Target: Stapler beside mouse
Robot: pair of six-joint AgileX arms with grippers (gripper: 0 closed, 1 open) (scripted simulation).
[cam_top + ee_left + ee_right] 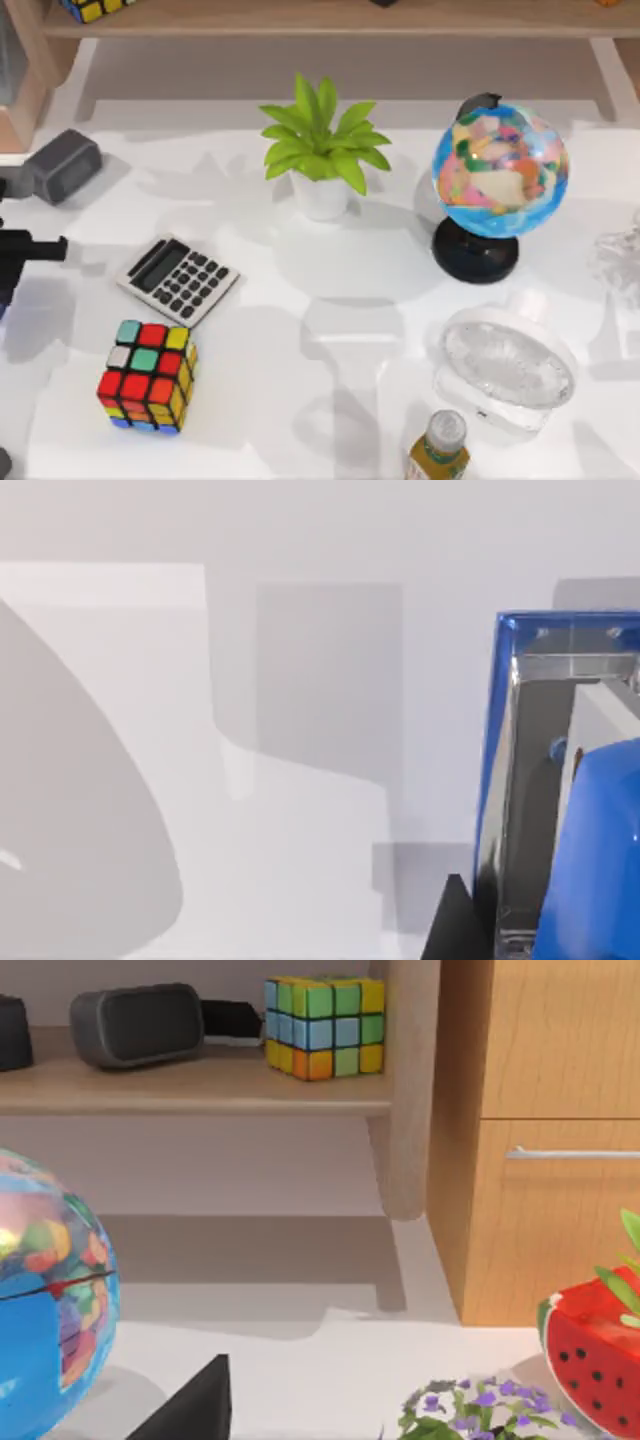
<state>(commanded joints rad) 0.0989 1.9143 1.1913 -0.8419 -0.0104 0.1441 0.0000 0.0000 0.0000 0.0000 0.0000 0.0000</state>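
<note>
Your left arm (25,255) sits at the left edge of the desk (300,330), next to the calculator (178,280). In the left wrist view, the blue stapler (590,810) is very close to the left tool, right beside a dark fingertip (452,925). You cannot tell if the tool is wide, narrow or holding it. You cannot tell this for the right tool either.

A white table (300,330) was seen from above, with a wooden shelf (330,18) along its back edge. A calculator (178,279) and a puzzle cube (148,376) lay at the left, a potted plant (322,150) near the middle, and a globe (497,180) at the right. On the shelf, a second cube (323,1025) was set beside a dark speaker (138,1025).
</note>
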